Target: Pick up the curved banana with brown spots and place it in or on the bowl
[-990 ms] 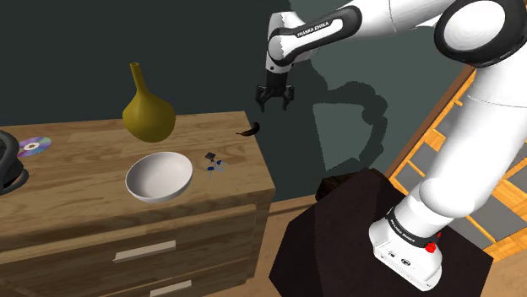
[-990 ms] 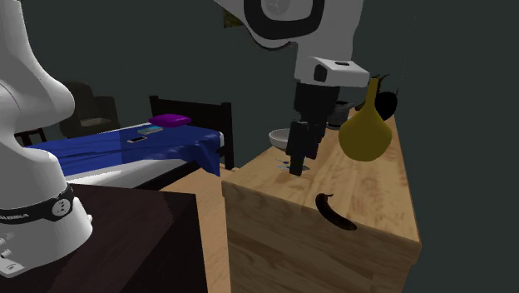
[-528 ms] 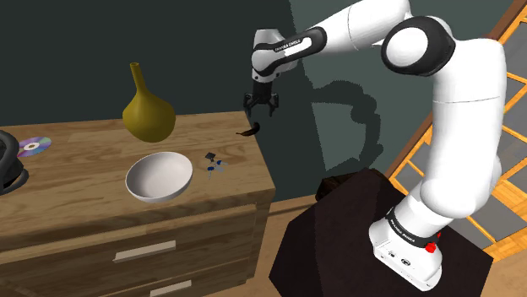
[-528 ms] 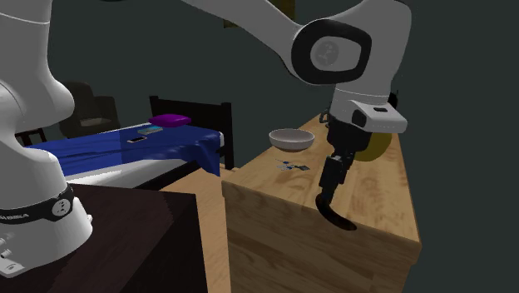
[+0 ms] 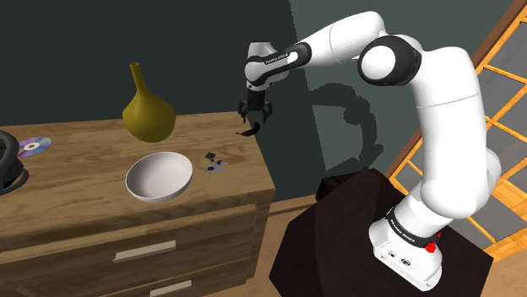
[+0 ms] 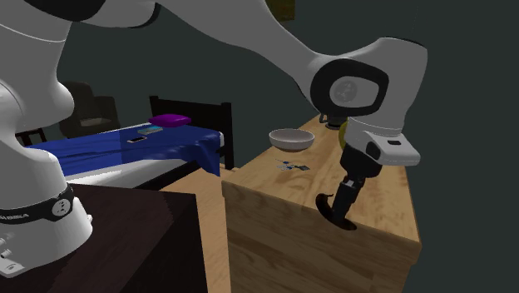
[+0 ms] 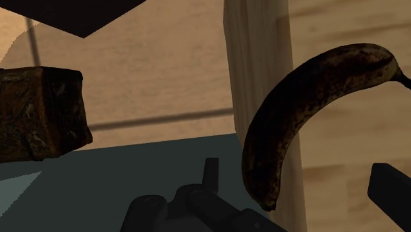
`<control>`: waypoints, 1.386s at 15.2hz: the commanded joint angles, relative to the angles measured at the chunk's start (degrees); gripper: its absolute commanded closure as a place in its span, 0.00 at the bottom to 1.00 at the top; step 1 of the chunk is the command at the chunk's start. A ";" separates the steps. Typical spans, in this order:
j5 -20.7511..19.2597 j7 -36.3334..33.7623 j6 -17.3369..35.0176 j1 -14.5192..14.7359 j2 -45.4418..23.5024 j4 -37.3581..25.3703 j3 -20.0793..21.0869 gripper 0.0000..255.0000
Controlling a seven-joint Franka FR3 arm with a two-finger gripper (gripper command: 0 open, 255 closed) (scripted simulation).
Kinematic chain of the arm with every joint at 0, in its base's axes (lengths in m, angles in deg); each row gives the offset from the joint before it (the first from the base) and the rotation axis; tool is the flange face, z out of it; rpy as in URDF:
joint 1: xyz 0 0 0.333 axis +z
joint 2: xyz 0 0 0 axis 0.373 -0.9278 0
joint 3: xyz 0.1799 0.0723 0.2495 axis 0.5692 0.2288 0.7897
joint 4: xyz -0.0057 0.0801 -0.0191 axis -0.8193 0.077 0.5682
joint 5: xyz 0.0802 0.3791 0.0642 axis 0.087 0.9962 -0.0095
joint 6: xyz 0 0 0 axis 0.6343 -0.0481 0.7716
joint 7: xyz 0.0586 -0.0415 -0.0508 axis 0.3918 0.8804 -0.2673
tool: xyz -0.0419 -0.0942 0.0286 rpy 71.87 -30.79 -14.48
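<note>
A dark, brown-spotted curved banana (image 5: 249,131) lies near the far corner of the wooden dresser top (image 5: 84,190), close to its edge. My gripper (image 5: 253,118) hangs right over it, open, fingers pointing down. In the second exterior view the gripper (image 6: 341,205) stands just above the banana (image 6: 336,219). In the wrist view the banana (image 7: 296,105) has one end between the spread fingers (image 7: 392,191), which do not touch it. The white bowl (image 5: 159,175) sits further along the top, toward the shoulder view's left, and shows as a bowl (image 6: 291,138) behind the arm.
A yellow long-necked vase (image 5: 148,114) stands behind the bowl. A small dark object (image 5: 214,163) lies between bowl and banana. A disc (image 5: 34,145) and a black thing (image 5: 7,169) sit at the far left. A blue-covered bed (image 6: 141,146) stands beside the dresser.
The gripper has swung toward the shoulder view's left and come down from above the dresser's corner to just over the banana. It stays open; the banana has not moved.
</note>
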 commanded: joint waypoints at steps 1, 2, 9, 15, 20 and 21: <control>-0.04 0.01 1.33 0.02 -0.55 0.75 -0.04 0.00; -0.09 -0.02 2.25 0.08 -1.07 1.16 -0.07 0.00; -0.09 -0.02 2.25 0.08 -1.07 1.16 -0.07 0.00; -0.06 -0.08 2.28 0.10 -0.74 1.51 -0.04 1.00; -0.09 -0.02 2.25 0.08 -1.07 1.16 -0.07 1.00; -0.05 -0.03 1.75 0.06 -0.63 1.09 -0.04 1.00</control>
